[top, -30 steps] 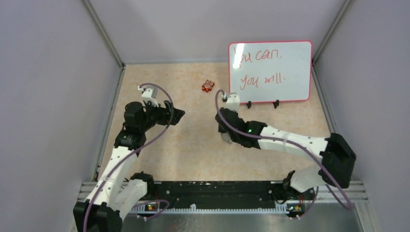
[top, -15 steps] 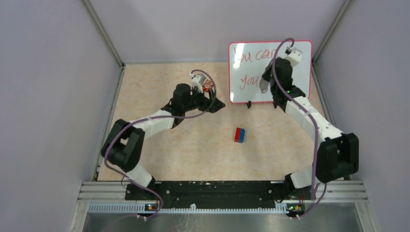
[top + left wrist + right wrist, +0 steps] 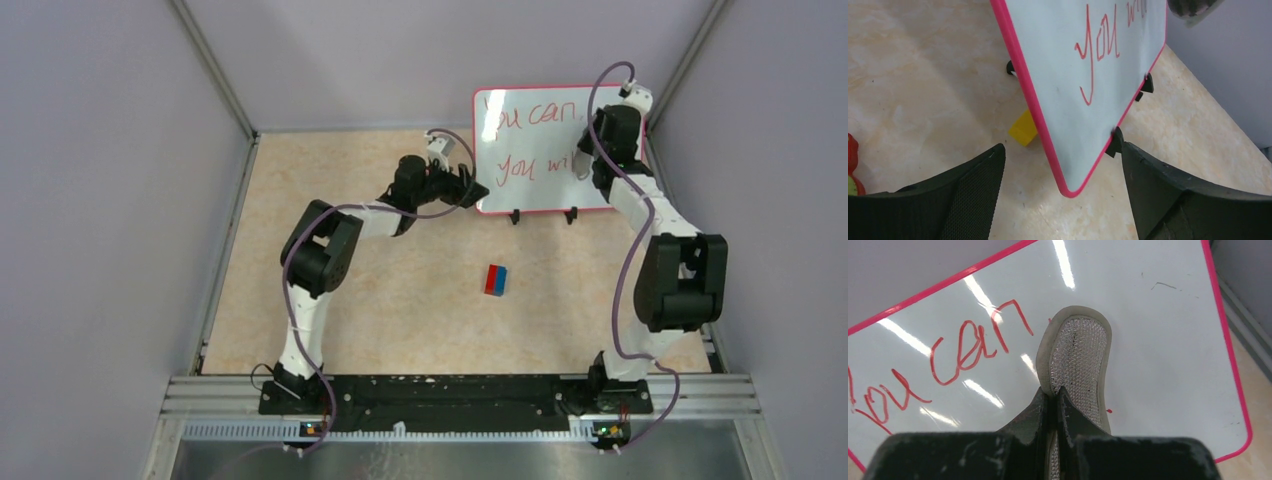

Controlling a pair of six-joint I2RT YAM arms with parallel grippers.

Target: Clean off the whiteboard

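At far right of table, whiteboard (image 3: pixel 540 190) stands on its feet, and we see its red writing unwiped. Since a second ago both arms have left mid-table. Right gripper (image 3: pixel 1055 395), fingers clamped on eraser pad (image 3: pixel 1080 355), now at board face beside "can". Left gripper (image 3: pixel 1060 150), fingers apart, straddles board's lower-left corner. We judge this as bracing, first wipe close. Left arm stretched far forward, low. Right arm extended upward, wrist facing board.
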